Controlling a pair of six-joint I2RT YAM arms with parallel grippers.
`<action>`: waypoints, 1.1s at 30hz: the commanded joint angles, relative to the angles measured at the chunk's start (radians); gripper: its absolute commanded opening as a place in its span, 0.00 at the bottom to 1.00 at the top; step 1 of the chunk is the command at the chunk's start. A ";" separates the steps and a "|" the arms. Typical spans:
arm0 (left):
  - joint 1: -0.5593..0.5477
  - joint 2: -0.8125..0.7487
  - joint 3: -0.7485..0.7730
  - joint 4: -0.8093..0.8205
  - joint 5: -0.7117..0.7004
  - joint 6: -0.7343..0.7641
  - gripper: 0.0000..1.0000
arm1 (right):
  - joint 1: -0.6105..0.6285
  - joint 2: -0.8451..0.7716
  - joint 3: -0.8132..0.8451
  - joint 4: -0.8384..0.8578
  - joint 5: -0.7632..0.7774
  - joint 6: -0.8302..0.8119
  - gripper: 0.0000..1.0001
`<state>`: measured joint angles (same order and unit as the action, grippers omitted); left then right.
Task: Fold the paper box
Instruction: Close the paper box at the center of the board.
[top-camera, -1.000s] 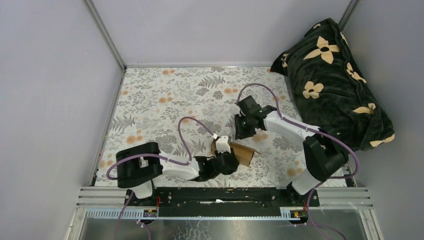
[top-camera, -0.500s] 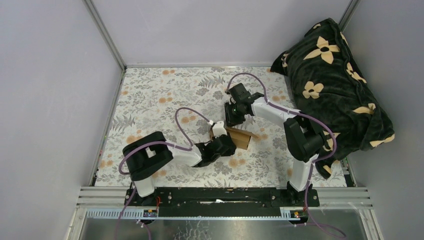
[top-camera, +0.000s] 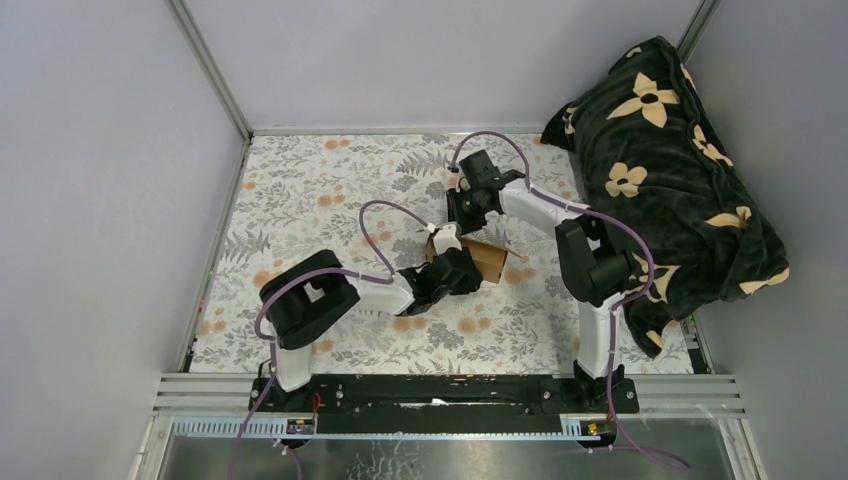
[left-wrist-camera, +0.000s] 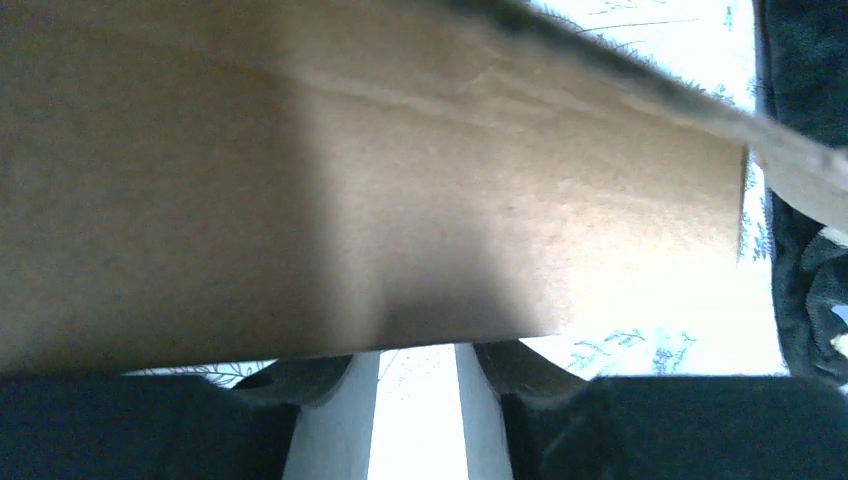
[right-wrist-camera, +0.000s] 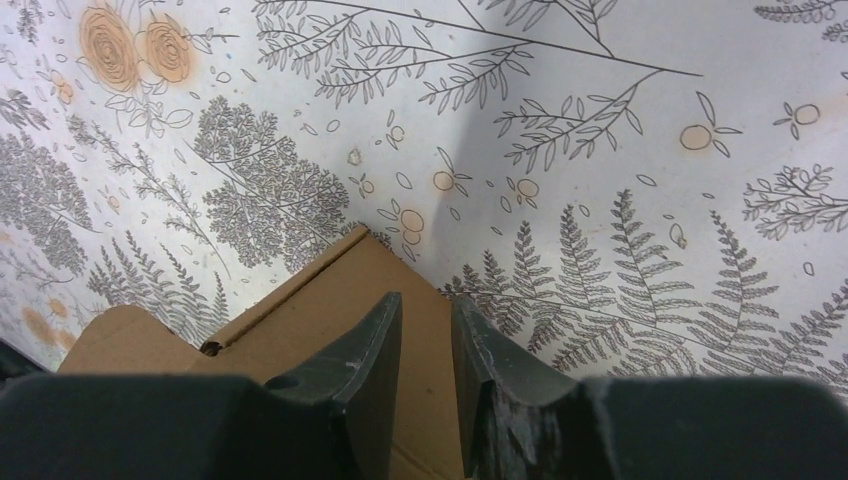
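Paper box (top-camera: 488, 258): it is lying near the middle of the counter (top-camera: 300, 200), partly formed, with brown panels and a curved flap edge standing up off the surface. It is not yet looking like a closed box.

Left end effector (left-wrist-camera: 417, 360): it is sitting just against the near-left side of the box. A cardboard panel is filling its wrist view right at the fingertips. The jaws are standing a little apart, with bare counter showing through the gap, so it is released and grasping nothing.

Right end effector (right-wrist-camera: 425, 305): it is hovering over the far edge of the box, pointing down at a panel. It is released too, with a narrow gap and only cardboard visible through it. Whether its tips are touching the panel, I cannot tell.

Judgement on the step: the box is probably being pushed toward the back of the counter. To do it well, the left side should be pushing the box so it is not twisting. The right should be moving back along with it, slowly and squarely, to avoid buckling the panel.

A dark flowered cushion (top-camera: 670, 160) is lying well apart, at the far right.
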<state>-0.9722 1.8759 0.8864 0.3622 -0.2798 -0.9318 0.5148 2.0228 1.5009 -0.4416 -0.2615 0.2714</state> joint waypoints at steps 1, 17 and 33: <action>0.003 -0.058 0.029 -0.046 0.047 0.047 0.40 | -0.020 -0.005 0.055 -0.037 -0.061 -0.028 0.32; -0.014 -0.520 0.097 -0.675 -0.062 0.306 0.58 | -0.168 -0.265 0.028 -0.074 0.156 -0.106 0.54; 0.358 -0.696 0.056 -0.603 0.201 0.585 0.97 | -0.182 -0.747 -0.287 -0.085 0.104 -0.162 0.83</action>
<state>-0.6315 1.1698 1.0008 -0.3000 -0.1921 -0.4545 0.3328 1.3701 1.2636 -0.5125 -0.0677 0.1440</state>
